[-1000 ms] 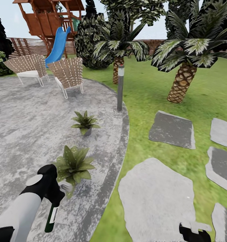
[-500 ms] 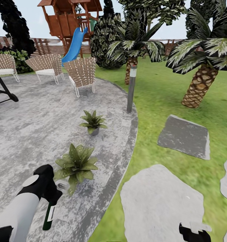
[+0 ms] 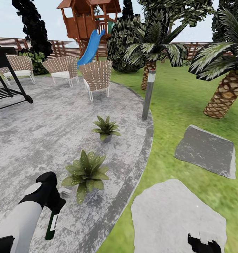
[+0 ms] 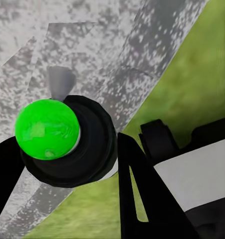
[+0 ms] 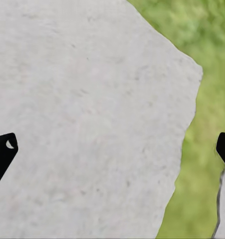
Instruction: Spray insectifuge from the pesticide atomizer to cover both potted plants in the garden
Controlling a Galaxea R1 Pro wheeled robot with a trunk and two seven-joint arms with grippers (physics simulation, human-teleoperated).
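Note:
My left gripper (image 3: pixel 54 205) is shut on the pesticide atomizer (image 3: pixel 51 223), a slim dark-green bottle with a white label that hangs down from the fingers over the paved patio (image 3: pixel 34 140). In the left wrist view its bright green tip (image 4: pixel 46 128) faces the camera between the black fingers (image 4: pixel 142 189). The near potted plant (image 3: pixel 86 172) stands just right of and beyond that gripper. The second potted plant (image 3: pixel 105 127) sits farther back near the patio edge. My right gripper (image 3: pixel 203 243) is open and low over a pale stepping stone (image 5: pixel 92 124).
A grey bollard lamp (image 3: pixel 148 95) stands at the patio rim. Wicker chairs (image 3: pixel 96 77) and a black metal frame (image 3: pixel 8 88) stand at the back and left. Palm trees (image 3: pixel 224 96), more stepping stones (image 3: pixel 207 149) and lawn lie to the right.
The whole view has swung left, so plants, chairs and stones sit further right in the picture and the black frame has come in. Both arms keep their pose; the bottle stays gripped.

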